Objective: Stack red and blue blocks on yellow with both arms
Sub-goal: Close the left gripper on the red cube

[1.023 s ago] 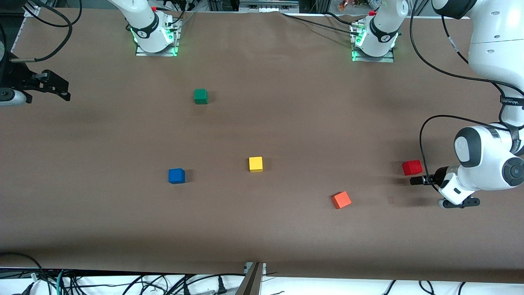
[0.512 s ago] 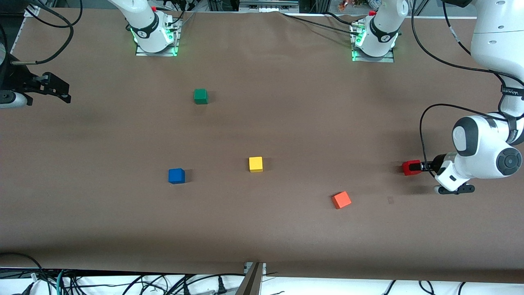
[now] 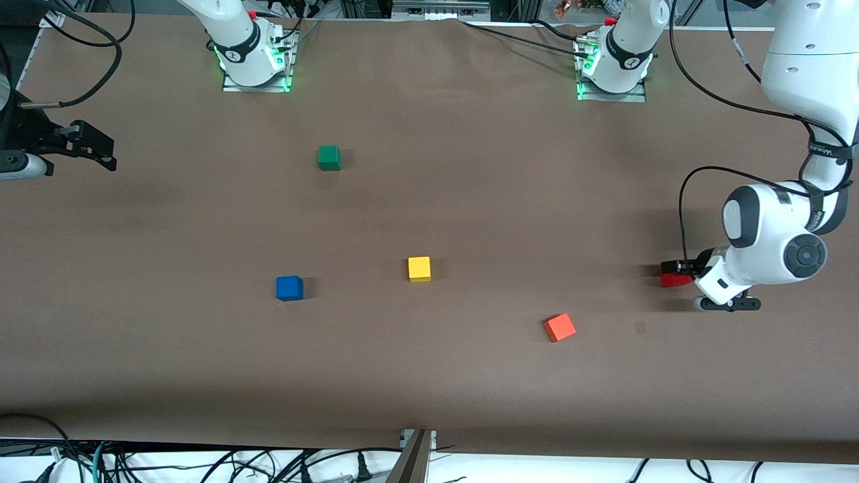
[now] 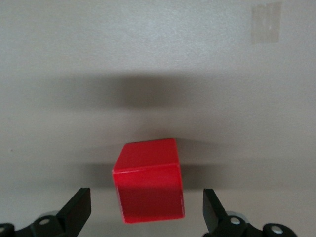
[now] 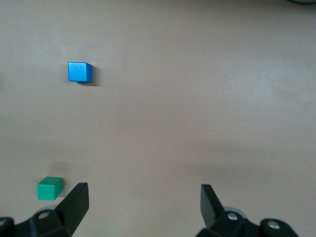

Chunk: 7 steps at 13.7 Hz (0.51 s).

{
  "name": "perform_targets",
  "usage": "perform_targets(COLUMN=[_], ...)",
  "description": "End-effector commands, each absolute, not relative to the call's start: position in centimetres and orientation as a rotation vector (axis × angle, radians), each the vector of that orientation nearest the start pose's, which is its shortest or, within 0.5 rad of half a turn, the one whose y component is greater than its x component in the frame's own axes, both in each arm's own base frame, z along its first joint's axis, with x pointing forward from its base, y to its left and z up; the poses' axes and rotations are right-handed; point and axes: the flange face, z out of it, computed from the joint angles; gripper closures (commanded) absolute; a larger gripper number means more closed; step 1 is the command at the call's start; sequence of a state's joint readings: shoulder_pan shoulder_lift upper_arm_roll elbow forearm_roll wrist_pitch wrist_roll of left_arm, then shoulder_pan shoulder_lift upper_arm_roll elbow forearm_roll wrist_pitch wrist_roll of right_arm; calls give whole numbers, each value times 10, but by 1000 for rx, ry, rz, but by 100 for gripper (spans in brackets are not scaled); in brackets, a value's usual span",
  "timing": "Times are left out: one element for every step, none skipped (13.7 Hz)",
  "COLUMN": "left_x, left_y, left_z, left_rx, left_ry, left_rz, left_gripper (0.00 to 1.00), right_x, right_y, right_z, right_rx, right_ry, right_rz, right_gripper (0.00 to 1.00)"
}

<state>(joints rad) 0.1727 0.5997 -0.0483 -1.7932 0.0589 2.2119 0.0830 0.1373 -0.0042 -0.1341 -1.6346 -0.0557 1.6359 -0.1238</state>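
Closest to the front camera is the orange cube (image 3: 559,327). A bit farther sit the blue block (image 3: 289,288) and the yellow cube (image 3: 419,269), well apart on the brown counter (image 3: 429,376). The red block (image 3: 672,274) is at the left arm's end, with the left gripper (image 4: 147,210) low over it, fingers wide and not touching it. Farthest is the green cube (image 3: 329,157). The right gripper (image 5: 143,205) waits in the air at the right arm's end, fingers wide with nothing in them.

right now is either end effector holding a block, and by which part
Nothing is held. The left end effector is open around the red block, fingers clear of its sides; the right end effector is open.
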Motion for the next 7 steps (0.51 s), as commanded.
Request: perform_targets(left_x=[619, 619, 619, 619, 618, 619, 619], left_y=[78, 78, 78, 78, 79, 79, 81], left_z=[211, 210, 210, 210, 209, 209, 208], left_rx=[-3110, -3110, -3110, -3109, -3109, -3109, -3110], left_ry=[25, 22, 10, 1, 1, 1, -2], left_rz=[251, 256, 253, 253, 258, 256, 258], left_gripper=[0, 0, 0, 6, 23, 46, 68], right_x=[561, 561, 562, 562, 562, 563, 564], right_y=[3, 9, 10, 9, 10, 10, 12], right_z=[609, 610, 611, 619, 621, 622, 621], right_rx=[-3190, -3190, -3190, -3192, -3192, -3191, -3191], right_ry=[-252, -270, -275, -272, -276, -273, -278], right_rz=[-26, -29, -34, -60, -61, -66, -64], right_gripper=[0, 0, 0, 0, 0, 0, 0])
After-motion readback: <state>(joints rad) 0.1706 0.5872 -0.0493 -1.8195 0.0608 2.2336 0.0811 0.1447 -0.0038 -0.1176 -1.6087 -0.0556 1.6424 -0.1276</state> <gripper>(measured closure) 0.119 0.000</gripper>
